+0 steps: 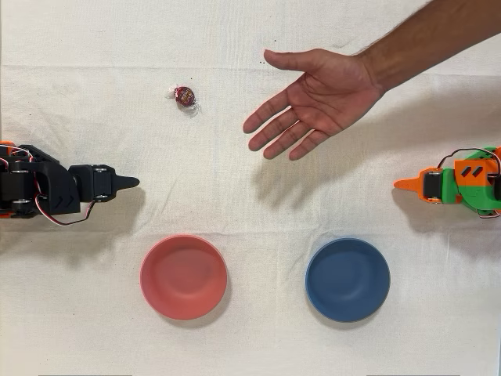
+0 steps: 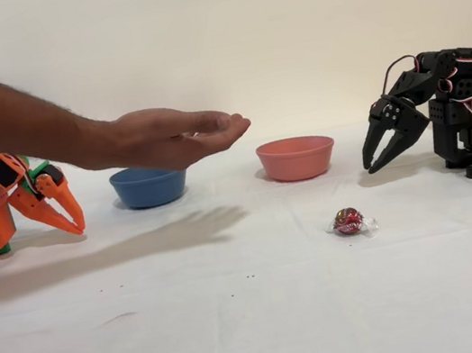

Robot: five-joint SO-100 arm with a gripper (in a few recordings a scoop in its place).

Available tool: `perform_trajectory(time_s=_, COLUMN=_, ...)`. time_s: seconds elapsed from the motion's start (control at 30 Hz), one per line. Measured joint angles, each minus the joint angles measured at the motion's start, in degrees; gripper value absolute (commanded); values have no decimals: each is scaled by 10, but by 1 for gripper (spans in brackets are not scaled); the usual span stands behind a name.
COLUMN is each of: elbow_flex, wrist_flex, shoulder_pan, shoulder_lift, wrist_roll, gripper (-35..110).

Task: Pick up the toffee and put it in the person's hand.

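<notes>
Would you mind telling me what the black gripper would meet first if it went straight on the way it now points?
Probably just the white cloth. In the overhead view the black gripper points right along a bare strip, between the toffee and the pink bowl; the side view shows it angled downward.

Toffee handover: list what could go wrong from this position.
1. The small round toffee in shiny dark-red wrapper lies flat on the cloth, so the black arm's gripper, now apart from it, might pinch only a clear twisted end and lose it.
2. The person's open hand hovers above the table; a release off-centre could drop the candy off the palm.
</notes>
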Motion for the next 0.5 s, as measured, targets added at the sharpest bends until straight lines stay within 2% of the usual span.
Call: perform_trajectory(time_s=0.5, elbow_flex=45, wrist_flex=-50, shoulder_pan=0, shoulder_lift=0, wrist_roll=29, gripper=4)
